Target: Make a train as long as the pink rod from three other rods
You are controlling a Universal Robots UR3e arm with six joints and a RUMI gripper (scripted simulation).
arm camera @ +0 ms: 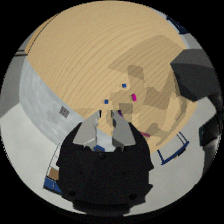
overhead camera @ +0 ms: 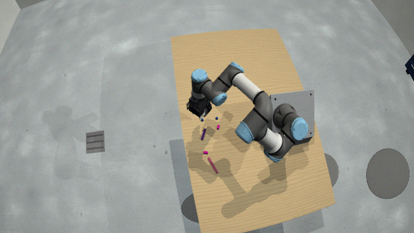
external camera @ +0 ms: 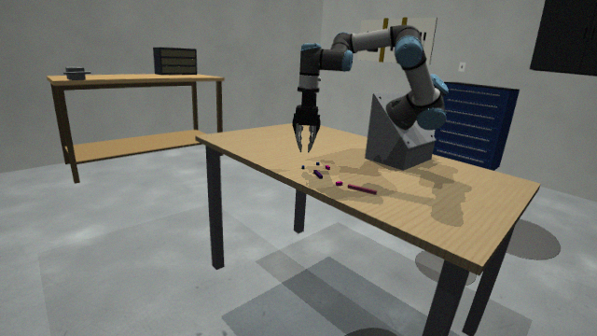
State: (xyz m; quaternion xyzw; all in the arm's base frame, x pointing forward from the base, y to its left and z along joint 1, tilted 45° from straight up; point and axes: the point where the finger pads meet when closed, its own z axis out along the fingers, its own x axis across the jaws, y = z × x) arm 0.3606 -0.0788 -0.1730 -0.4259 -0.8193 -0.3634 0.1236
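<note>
jaws nearly together, gripping nothing, above table [external camera: 420, 219]; rods: 2 blue, 2 magenta; no legible writing

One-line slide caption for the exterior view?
Gripper, nearly shut and empty, hangs above the table near two blue rods, two magenta, one purple, one pink.

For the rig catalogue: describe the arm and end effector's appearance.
The arm has dark grey joint housings, white tubular links and light blue round joint caps. Its end effector is black with two tapering grey fingers. It sits on a grey wedge-shaped pedestal. No cables or markings show.
</note>
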